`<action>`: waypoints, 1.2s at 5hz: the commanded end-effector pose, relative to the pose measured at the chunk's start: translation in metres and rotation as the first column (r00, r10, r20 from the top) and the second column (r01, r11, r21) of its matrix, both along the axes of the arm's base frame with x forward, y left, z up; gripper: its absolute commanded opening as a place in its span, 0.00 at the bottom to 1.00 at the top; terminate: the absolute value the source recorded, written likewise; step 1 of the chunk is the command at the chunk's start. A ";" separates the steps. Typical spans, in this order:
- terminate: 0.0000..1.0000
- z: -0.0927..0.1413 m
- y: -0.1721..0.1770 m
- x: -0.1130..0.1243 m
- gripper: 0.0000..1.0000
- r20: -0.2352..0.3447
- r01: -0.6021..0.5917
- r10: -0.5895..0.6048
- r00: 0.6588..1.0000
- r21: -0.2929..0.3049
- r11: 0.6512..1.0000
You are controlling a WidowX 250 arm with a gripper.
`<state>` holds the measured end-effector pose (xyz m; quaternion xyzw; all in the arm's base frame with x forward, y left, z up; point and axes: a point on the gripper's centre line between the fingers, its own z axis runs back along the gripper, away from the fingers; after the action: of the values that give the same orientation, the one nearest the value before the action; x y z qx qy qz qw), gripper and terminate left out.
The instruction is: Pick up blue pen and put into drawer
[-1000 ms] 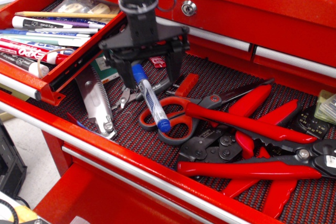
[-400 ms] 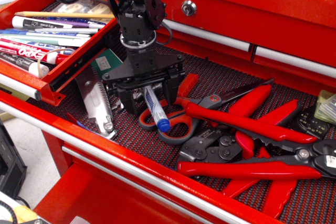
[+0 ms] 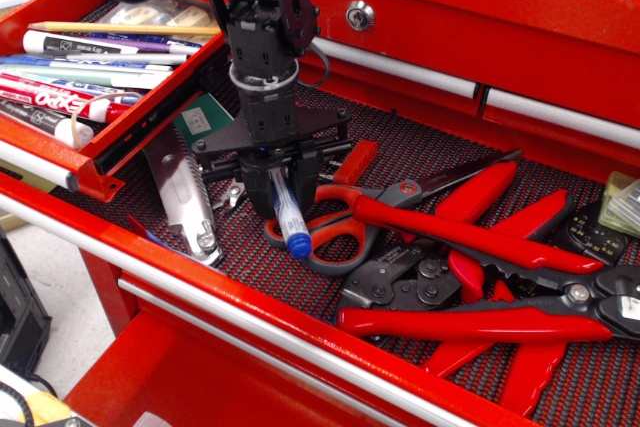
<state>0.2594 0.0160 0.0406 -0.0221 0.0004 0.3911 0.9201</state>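
The blue pen [image 3: 287, 215], a white barrel with blue print and a blue cap, lies tilted in the wide lower drawer. Its capped end rests over the red scissors' handle loop [image 3: 335, 232]. My gripper [image 3: 277, 185] points straight down over the pen's upper half, and its black fingers [image 3: 303, 175] are partly closed around the barrel. The pen's upper end is hidden between the fingers. The narrow red drawer [image 3: 150, 115] stands open at the upper left with its silver bar handle [image 3: 30, 165] in front. It holds several markers.
Red-handled pliers [image 3: 470, 322] and crimpers [image 3: 400, 282] fill the ribbed mat [image 3: 250, 262] to the right. A folding saw [image 3: 185, 197] lies left of the gripper. A red Expo marker [image 3: 60, 99] and a yellow pencil [image 3: 110, 28] lie in the narrow drawer.
The gripper came down over the pen and its fingers partly closed around the barrel. The pen's capped end has swung slightly to the left.
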 end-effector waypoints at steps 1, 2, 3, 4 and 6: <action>0.00 0.078 0.020 0.008 0.00 -0.018 0.055 -0.053 0.998 0.147 0.988; 0.00 0.113 0.055 0.006 0.00 -0.009 0.092 -0.094 0.996 0.319 0.943; 0.00 0.133 0.103 0.013 0.00 -0.036 0.145 -0.141 0.989 0.353 0.924; 0.00 0.139 0.141 0.020 0.00 -0.002 0.162 -0.176 0.984 0.395 0.904; 0.00 0.135 0.162 0.026 1.00 0.030 0.221 -0.249 0.968 0.364 0.905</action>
<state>0.2746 0.1776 0.1558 0.1241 -0.0761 0.2737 0.9507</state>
